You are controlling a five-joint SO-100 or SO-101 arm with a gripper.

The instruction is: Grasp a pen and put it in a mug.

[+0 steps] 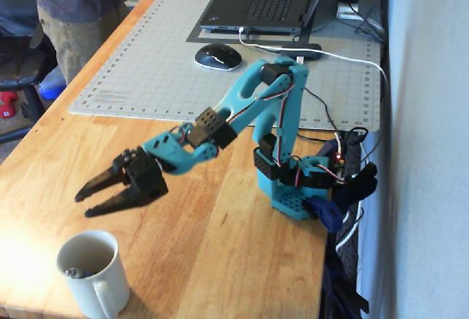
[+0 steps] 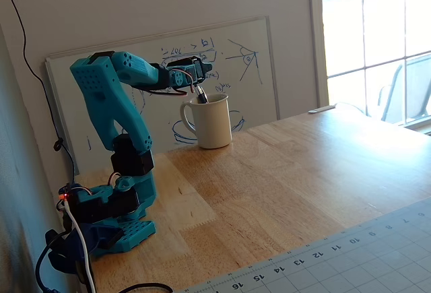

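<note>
Since the slim dark blue pen already leaned inside the cream-white ceramic mug, the black two-finger gripper hung at the mug's 12 o'clock, jaws released, empty, likely clearing the rim.

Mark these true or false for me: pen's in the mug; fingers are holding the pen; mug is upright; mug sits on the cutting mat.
1. The pen is in the mug. True.
2. The fingers of the gripper hold the pen. False: they are apart and empty, above the table beside the mug.
3. The mug stands upright. True.
4. The mug sits on the cutting mat. False: it stands on bare wood, away from the mat.
</note>
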